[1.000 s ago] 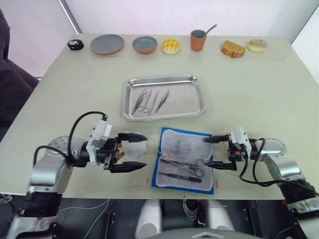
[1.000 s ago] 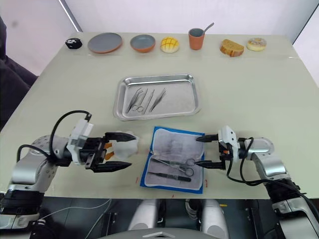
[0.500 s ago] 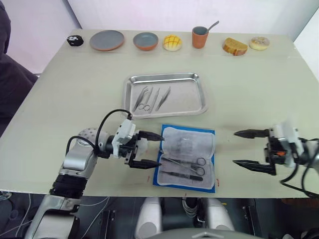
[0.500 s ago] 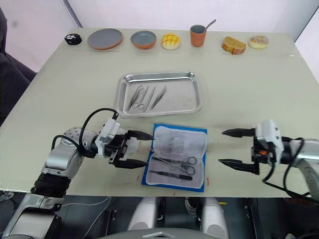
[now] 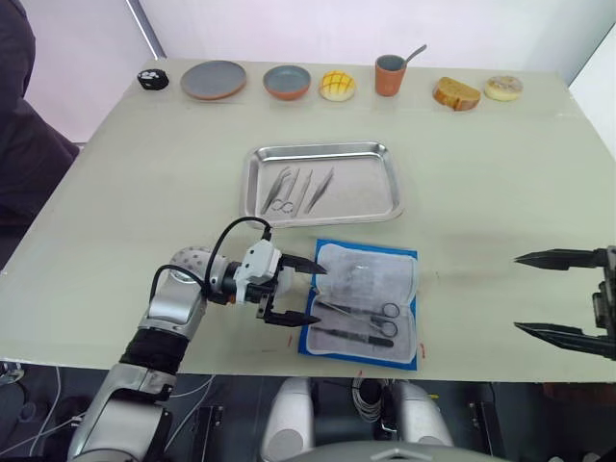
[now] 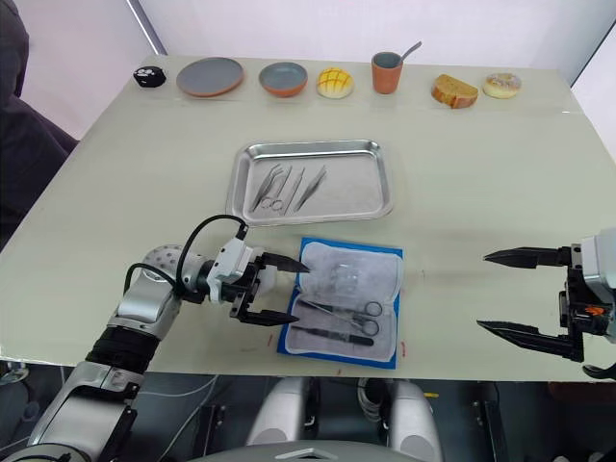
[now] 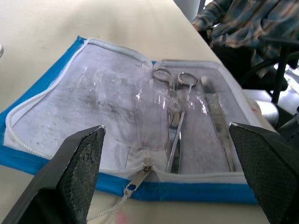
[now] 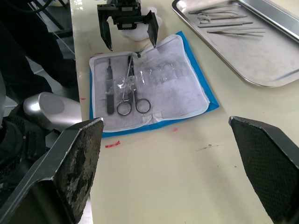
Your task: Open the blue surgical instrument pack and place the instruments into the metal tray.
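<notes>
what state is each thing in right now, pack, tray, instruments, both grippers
blue surgical instrument pack: unzipped, lying open flat on the table
scissors: in the open pack, not yet moved
dark-handled tool: in the pack, beside the scissors
metal tray: holds four instruments, rest of it bare
left gripper: open, at the pack's left edge
right gripper: open wide, well off to the pack's right
cup: upright, a spoon in it

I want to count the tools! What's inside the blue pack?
The open blue pack holds scissors and one slim straight tool under clear plastic. Anything tucked beneath them is hidden.
</notes>
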You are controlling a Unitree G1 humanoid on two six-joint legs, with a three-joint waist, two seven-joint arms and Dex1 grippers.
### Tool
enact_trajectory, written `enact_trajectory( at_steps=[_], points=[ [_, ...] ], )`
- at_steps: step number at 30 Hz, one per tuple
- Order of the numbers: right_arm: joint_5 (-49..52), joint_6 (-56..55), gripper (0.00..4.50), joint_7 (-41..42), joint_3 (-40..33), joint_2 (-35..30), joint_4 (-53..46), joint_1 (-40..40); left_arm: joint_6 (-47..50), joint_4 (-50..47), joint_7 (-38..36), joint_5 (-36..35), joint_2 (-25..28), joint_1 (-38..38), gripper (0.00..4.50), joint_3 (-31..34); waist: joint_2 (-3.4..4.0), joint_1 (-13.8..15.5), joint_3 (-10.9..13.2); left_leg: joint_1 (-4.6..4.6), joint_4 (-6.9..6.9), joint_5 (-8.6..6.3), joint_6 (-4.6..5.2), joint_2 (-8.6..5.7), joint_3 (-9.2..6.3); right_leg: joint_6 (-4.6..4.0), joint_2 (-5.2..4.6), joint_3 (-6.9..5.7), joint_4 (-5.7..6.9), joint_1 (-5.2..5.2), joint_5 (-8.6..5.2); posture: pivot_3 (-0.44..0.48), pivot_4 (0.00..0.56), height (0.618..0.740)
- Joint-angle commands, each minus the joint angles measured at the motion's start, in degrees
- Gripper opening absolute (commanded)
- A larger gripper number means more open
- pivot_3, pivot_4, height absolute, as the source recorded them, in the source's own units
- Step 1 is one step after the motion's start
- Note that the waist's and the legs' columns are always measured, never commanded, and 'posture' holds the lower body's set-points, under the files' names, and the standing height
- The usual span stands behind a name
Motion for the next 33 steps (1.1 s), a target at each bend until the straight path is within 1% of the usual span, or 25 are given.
enact_trajectory(
  at_steps=[1,2,7,13,16,20,24,26,30,33],
  points=[
    [2.84,1.63,4.50,-0.90,-1.58,-1.04,-2.45,-1.60,-3.79,5.77,-1.88,3.08,-1.58,-0.72,4.48,-2.59,0.07,-0.02,-0.04,0.00,0.10,-0.03,0.05,0.00,-0.03,0.03,0.00,0.01,0.04,0.04,0.01,0.000,0.150,0.740],
    [3.19,1.96,4.50,-1.21,-1.25,-1.21,-2.76,-2.15,-4.79,7.10,-2.04,3.69,-1.91,-1.13,4.48,-2.96,0.13,-0.03,-0.08,-0.01,0.19,-0.11,0.19,0.00,-0.03,0.08,0.00,0.03,0.07,0.05,0.04,0.000,0.150,0.740],
    [5.06,3.91,4.50,-2.27,-0.10,-2.15,-3.28,-4.92,-8.58,12.85,-2.60,6.04,-3.86,-3.43,4.48,-5.06,0.51,0.10,-0.44,0.00,0.27,-0.13,0.24,-0.03,-0.04,0.10,0.01,0.12,0.10,0.11,0.09,0.000,0.150,0.740],
    [5.95,4.96,4.50,-2.63,-0.15,-2.52,-4.11,-6.04,-9.98,15.49,-1.83,9.51,-5.99,-5.24,4.48,-8.29,1.12,0.45,-0.89,0.04,0.31,-0.11,0.24,-0.25,-0.15,0.09,0.00,0.27,0.13,0.23,0.10,0.000,0.150,0.740],
    [6.43,5.65,4.50,-3.41,-0.32,-2.13,-5.48,-5.77,-9.82,14.82,-1.63,10.35,-7.04,-5.39,4.48,-9.05,1.36,0.61,-1.10,0.17,0.32,-0.15,0.30,-0.37,-0.27,0.11,0.00,0.32,0.12,0.43,0.09,0.000,0.150,0.740],
    [6.54,6.37,4.50,-4.40,-1.15,-1.43,-8.10,-4.08,-8.32,12.92,-0.83,11.22,-8.25,-4.79,4.48,-9.88,1.39,0.81,-1.28,0.19,0.32,-0.18,0.35,-0.53,-0.42,0.15,0.00,0.44,0.10,0.54,0.06,0.000,0.150,0.740],
    [6.31,6.91,4.50,-4.51,-2.02,-1.79,-8.07,-3.15,-8.86,11.65,-0.85,11.84,-7.65,-2.82,4.48,-10.20,1.39,0.81,-1.32,0.21,0.34,-0.18,0.36,-0.60,-0.47,0.18,0.00,0.50,0.07,0.62,0.04,0.000,0.150,0.740],
    [5.97,6.80,4.50,-4.58,-1.83,-1.83,-7.87,-3.14,-8.93,11.19,-0.60,12.11,-7.51,-2.35,4.48,-10.19,1.39,0.79,-1.33,0.40,0.32,-0.20,0.39,-0.60,-0.47,0.19,0.00,0.51,0.03,0.83,0.04,0.000,0.150,0.740],
    [6.24,9.01,4.50,-11.40,2.80,-2.41,-10.13,-6.77,-7.58,11.32,0.02,11.49,-7.38,-3.05,4.48,-8.98,1.39,0.48,-1.34,0.59,0.27,-0.25,0.47,-0.60,-0.41,0.20,0.00,0.64,0.03,0.92,0.03,0.000,0.150,0.740],
    [5.93,9.77,4.50,-15.86,7.91,-2.07,-12.43,-9.69,-8.15,12.73,0.35,11.98,-7.52,-3.52,4.48,-8.87,1.41,0.26,-1.36,0.64,0.25,-0.25,0.48,-0.60,-0.41,0.20,0.00,0.65,0.04,0.94,0.02,0.000,0.150,0.740]
  ],
)
